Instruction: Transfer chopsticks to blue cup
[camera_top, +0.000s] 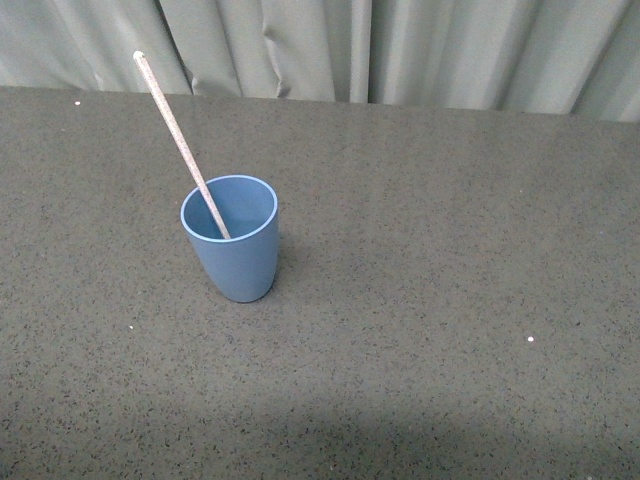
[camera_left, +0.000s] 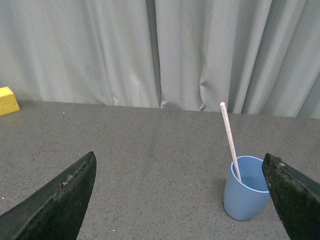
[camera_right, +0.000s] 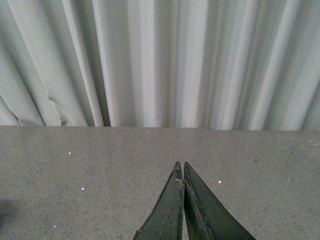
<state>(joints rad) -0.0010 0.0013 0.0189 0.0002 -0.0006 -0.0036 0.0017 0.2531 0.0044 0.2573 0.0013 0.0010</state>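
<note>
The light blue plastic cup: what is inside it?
One thin cream-white stick leans inside the light blue plastic cup, top poking well above the rim. The cup's wall hides its lower tip and the bottom.

Front view: high on the body, angled down onto the dark speckled tabletop (camera_top: 450, 300), near the light blue plastic tumbler (camera_top: 235, 260). Left wrist view: low, facing the grey pleated curtain (camera_left: 100, 50), same tumbler (camera_left: 245, 195) and thin pale stick (camera_left: 229, 140) shared with front. Right wrist view: low, facing curtain (camera_right: 160, 60); only tabletop and curtain shared.
</note>
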